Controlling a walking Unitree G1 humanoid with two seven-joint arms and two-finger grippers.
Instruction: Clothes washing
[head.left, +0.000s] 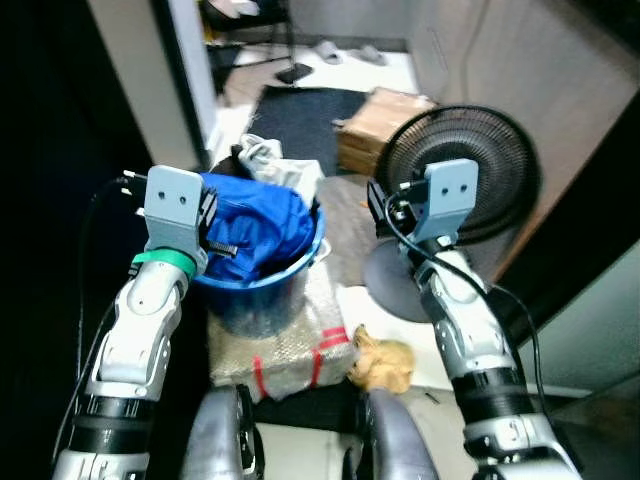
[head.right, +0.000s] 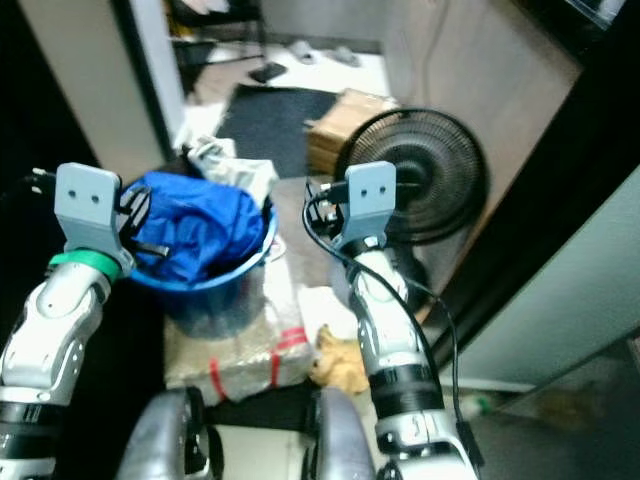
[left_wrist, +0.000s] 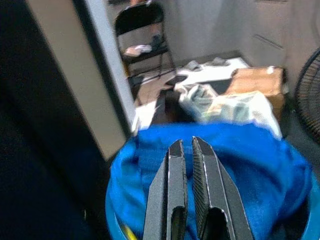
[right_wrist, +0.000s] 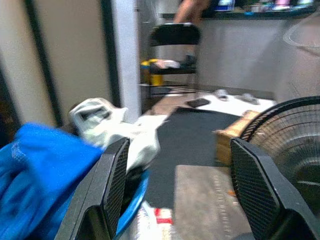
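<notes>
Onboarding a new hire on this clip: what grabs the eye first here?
The blue bucket heaped with blue cloth, standing on a wrapped bundle between the arms. The left gripper hovers shut over the cloth; the right gripper is open, beside a black fan on the robot's right.

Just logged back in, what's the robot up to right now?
It stands over a blue bucket stuffed with blue clothing, which sits on a wrapped bundle on the floor. The left pincer is shut and poised just above the blue clothing, holding nothing. The right pincer is wide open, raised beside the bucket near a black fan. White clothes lie in the back of the bucket, over its rim, and a crumpled yellow-brown bag lies on the floor.
</notes>
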